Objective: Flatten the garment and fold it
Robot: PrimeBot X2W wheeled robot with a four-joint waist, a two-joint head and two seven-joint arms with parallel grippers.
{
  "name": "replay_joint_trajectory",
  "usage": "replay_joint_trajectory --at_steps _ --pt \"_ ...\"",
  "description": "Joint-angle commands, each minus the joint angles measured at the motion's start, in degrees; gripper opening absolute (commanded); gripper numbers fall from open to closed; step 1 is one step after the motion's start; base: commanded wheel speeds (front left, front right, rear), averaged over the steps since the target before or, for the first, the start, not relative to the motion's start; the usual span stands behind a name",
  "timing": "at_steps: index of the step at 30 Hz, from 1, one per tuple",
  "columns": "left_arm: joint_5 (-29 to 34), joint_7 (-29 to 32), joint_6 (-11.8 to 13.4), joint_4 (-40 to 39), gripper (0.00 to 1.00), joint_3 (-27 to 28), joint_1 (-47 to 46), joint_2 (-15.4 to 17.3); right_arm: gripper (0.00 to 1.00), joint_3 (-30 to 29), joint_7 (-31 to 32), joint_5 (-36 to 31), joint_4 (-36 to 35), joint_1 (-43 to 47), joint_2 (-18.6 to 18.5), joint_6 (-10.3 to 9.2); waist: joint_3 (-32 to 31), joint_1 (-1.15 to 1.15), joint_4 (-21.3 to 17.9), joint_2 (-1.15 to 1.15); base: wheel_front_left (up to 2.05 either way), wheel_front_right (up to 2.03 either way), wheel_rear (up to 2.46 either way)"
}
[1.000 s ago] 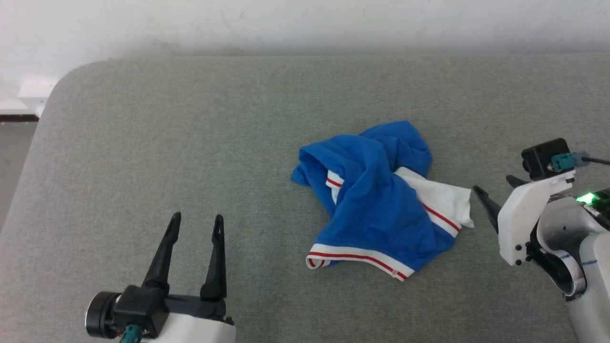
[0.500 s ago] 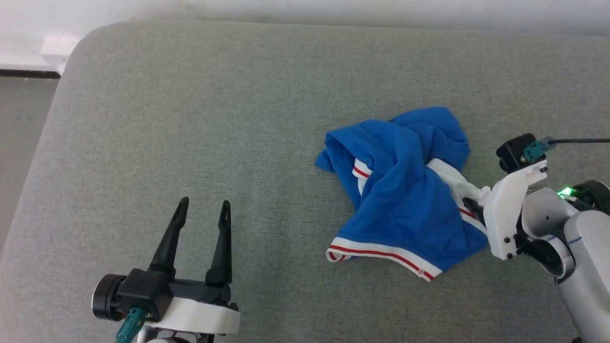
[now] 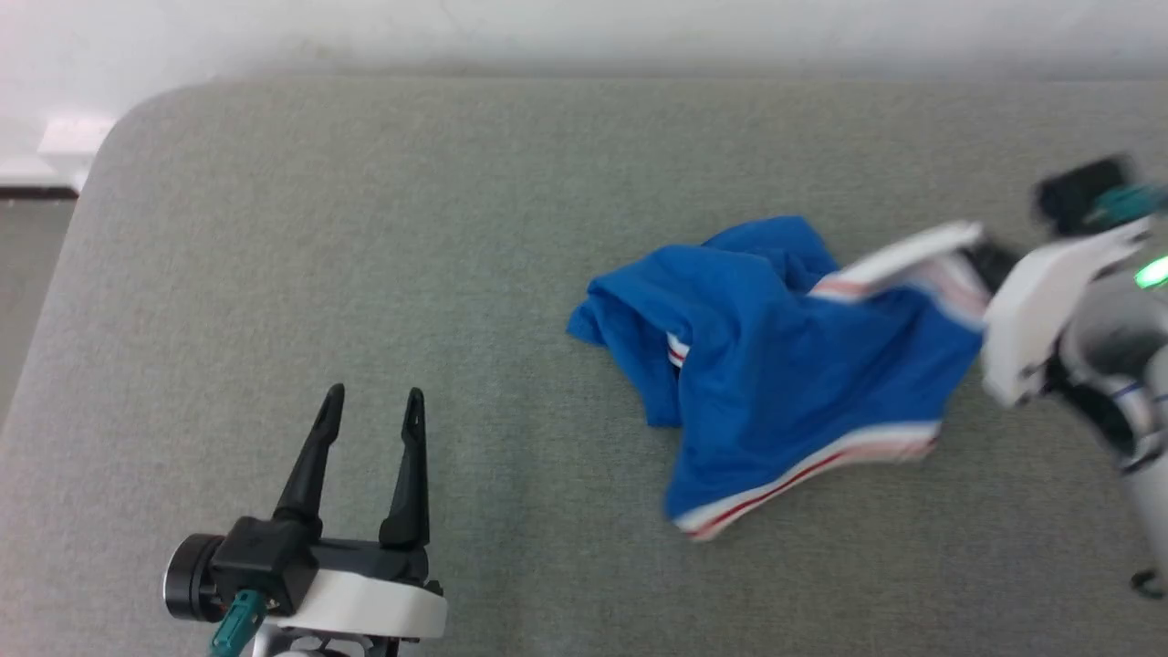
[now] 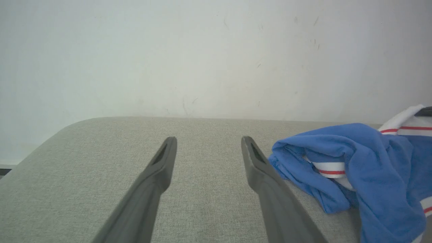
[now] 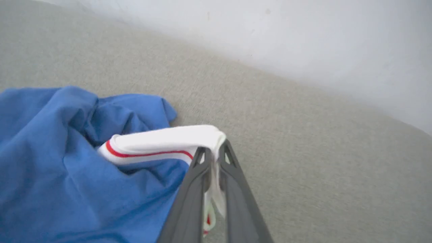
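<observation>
The right gripper is clamped on a white, red-striped trim of the garment, holding that edge higher than the crumpled blue rest, which lies on the grey pad, right of its middle. The left gripper hovers near-left, fingers spread and empty, apart from the garment.

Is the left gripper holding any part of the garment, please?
No, the left gripper is open over the grey surface, apart from the garment.

Soft matt blue cloth garment, white trim; coarse grey woven table cover; left gripper, smooth matt dark jaws
</observation>
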Motion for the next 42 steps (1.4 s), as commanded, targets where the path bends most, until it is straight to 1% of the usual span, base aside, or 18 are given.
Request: replay_joint_trajectory --at_steps 1,5,7,9,12,15,18,22,23,24,25,27,29,33,35,38,40,42 --pt "0.24 -0.28 -0.13 0.09 1.00 0.28 0.51 -0.25 0.00 -0.89 -0.50 -0.35 -0.56 -0.99 -0.45 -0.11 -1.96 0.00 -1.88 0.00 0.00 0.00 0.00" --pt "0.34 -0.28 -0.05 -0.03 1.00 1.06 2.11 -0.26 0.00 -8.03 -0.75 -2.10 -4.78 1.32 -1.68 -0.11 -3.43 0.00 -3.27 0.00 0.00 0.00 0.00" --pt "0.50 -0.28 -0.20 -0.04 1.00 1.26 2.86 -0.27 0.00 -12.87 0.17 -3.09 -7.22 5.15 -2.40 -0.11 -3.54 0.00 -3.65 0.00 0.00 0.00 0.00" --pt "0.57 -0.28 -0.41 -0.08 1.00 1.47 3.30 -0.27 0.00 -18.80 1.07 -3.67 -9.56 10.61 -2.03 -0.11 -3.44 0.00 -3.86 0.00 0.00 0.00 0.00" --pt "0.64 -0.28 -0.80 -0.17 1.00 1.69 3.49 -0.28 0.00 -28.17 2.41 -4.88 -12.39 20.76 0.66 -0.11 -2.83 0.00 -3.81 0.00 0.00 0.00 0.00" --pt "0.83 -0.28 -1.33 0.25 1.00 1.52 3.22 -0.28 0.00 -35.02 2.49 -7.54 -14.13 30.47 4.57 -0.11 -2.28 0.00 -3.33 0.00 0.00 0.00 0.00" --pt "0.80 -0.28 -1.64 0.68 1.00 1.52 3.07 -0.28 0.00 -37.34 0.61 -8.89 -13.20 36.60 9.03 -0.11 -2.11 0.00 -3.07 0.00 0.00 0.00 0.00" --pt "1.02 -0.28 -2.00 1.54 1.00 1.50 3.12 -0.28 0.00 -36.30 -3.08 -10.55 -10.39 37.60 11.84 -0.11 -2.73 0.00 -3.24 0.00 0.00 0.00 0.00" --pt "1.08 -0.28 -2.05 1.70 1.00 1.52 3.16 -0.28 0.26 -35.58 -4.25 -11.19 -9.90 37.11 11.96 -0.11 -2.93 0.00 -3.31 0.00 0.00 0.00 0.00" --pt "1.10 -0.28 -2.10 1.84 1.00 1.55 3.19 -0.28 0.71 -34.52 -5.08 -11.82 -9.42 36.57 11.80 -0.11 -3.15 0.00 -3.38 0.00 0.00 0.00 0.00" --pt "1.13 -0.28 -2.14 1.94 1.00 1.57 3.23 -0.28 1.00 -33.84 -5.69 -12.10 -9.05 35.80 11.74 -0.11 -3.37 0.00 -3.44 0.00 0.00 0.00 0.00" --pt "1.19 -0.28 -2.21 2.05 1.00 1.53 3.21 -0.29 1.00 -32.15 -6.37 -12.06 -9.67 33.86 11.04 -0.11 -3.66 0.00 -3.42 0.00 0.00 0.00 0.00" --pt "1.08 -0.28 -2.22 2.09 1.00 1.39 3.09 -0.29 1.00 -30.49 -6.59 -11.21 -11.84 32.01 9.91 -0.11 -3.92 0.00 -3.19 0.00 0.00 0.00 0.00" --pt "0.23 -0.28 -1.85 2.13 1.00 0.68 3.09 -0.29 1.00 -26.05 -4.59 -8.29 -19.35 27.86 6.88 -0.11 -4.28 0.00 -2.25 0.00 0.00 0.00 0.00" --pt "-0.14 -0.28 -1.61 2.19 1.00 0.31 3.10 -0.29 1.00 -22.80 -1.74 -7.40 -23.01 25.52 4.83 -0.11 -4.24 0.00 -1.60 0.00 0.00 0.00 0.00" --pt "-0.71 -0.28 -1.14 2.11 1.00 -0.25 3.04 -0.30 1.00 -17.14 3.44 -4.84 -26.88 20.97 4.03 -0.11 -3.70 0.00 -0.58 0.00 0.00 0.00 0.00" --pt "-0.94 -0.28 -0.99 2.15 1.00 -0.62 2.93 -0.30 1.00 -12.78 6.59 -3.68 -27.81 17.52 4.04 -0.11 -3.09 0.00 0.12 0.00 0.00 0.00 0.00" --pt "-1.12 -0.28 -0.96 2.33 1.00 -1.11 2.62 -0.30 1.00 -8.00 9.31 -3.16 -27.08 13.88 3.22 -0.11 -2.35 0.00 0.95 0.00 0.00 0.00 0.00"
